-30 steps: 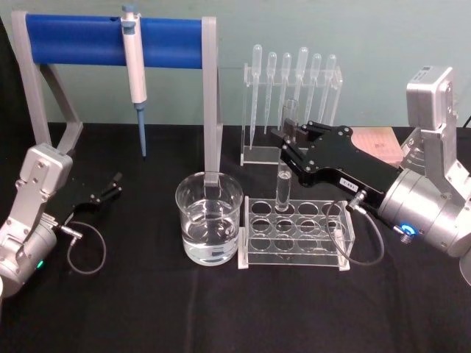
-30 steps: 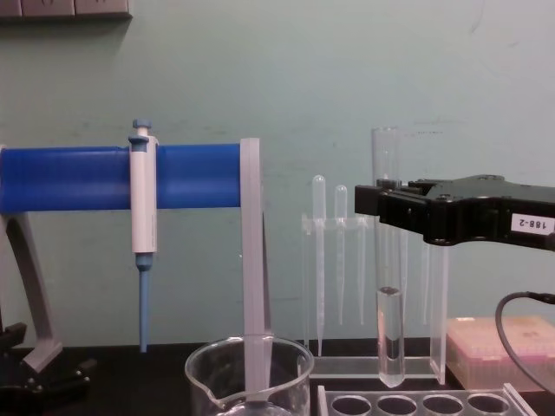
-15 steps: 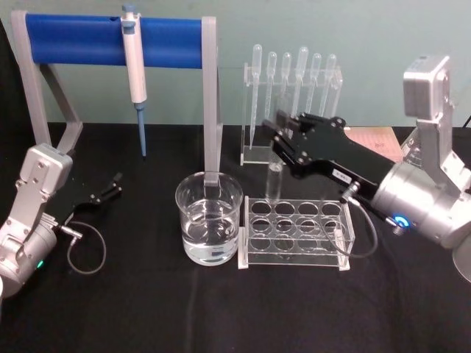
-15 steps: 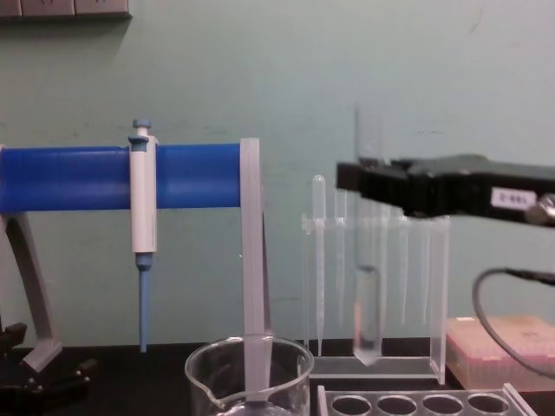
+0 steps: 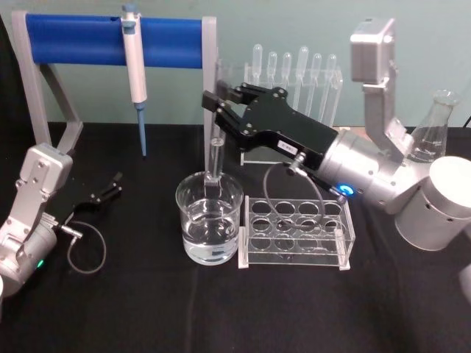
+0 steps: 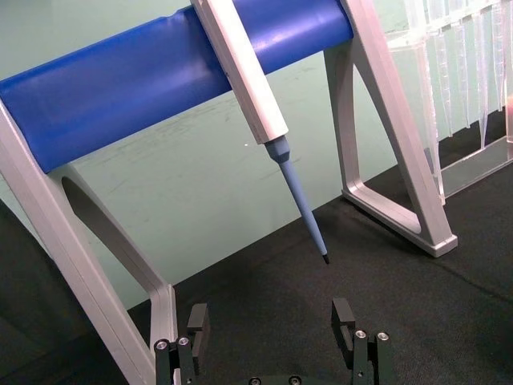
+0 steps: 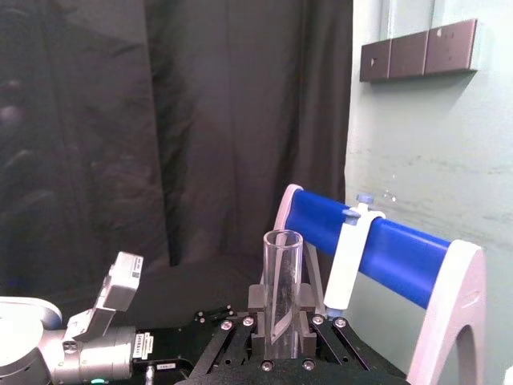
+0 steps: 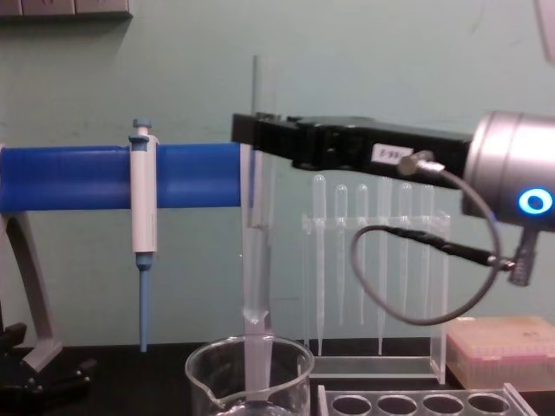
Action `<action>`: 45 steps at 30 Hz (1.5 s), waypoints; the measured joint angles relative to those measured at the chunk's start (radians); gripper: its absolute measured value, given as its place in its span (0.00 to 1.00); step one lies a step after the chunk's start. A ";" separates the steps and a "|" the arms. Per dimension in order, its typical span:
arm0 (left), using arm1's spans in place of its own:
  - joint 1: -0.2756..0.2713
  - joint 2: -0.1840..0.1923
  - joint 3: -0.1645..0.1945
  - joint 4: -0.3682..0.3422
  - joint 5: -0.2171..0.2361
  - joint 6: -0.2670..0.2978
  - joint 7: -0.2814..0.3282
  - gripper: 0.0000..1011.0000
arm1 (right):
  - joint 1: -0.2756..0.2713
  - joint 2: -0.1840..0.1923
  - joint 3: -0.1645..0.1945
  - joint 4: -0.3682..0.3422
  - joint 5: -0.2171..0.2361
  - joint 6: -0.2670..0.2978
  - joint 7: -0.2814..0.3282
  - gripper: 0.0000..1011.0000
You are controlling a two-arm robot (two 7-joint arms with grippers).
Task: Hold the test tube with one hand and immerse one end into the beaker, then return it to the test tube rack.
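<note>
Black right hand (image 5: 221, 108), silver wrist (image 5: 362, 173), blue light ring (image 8: 531, 202), black cable (image 8: 434, 241).

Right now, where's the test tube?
Head view, centre: the test tube hangs upright in the right gripper, lower end at the mouth of the beaker, left of the rack.

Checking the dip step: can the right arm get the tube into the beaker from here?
Likely yes: the right end effector holds the tube upright over the open beaker, with nothing blocking it.
</note>
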 joint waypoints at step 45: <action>0.000 0.000 0.000 0.000 0.000 0.000 0.000 0.99 | -0.029 -0.089 -0.063 0.289 -0.117 -0.159 0.056 0.22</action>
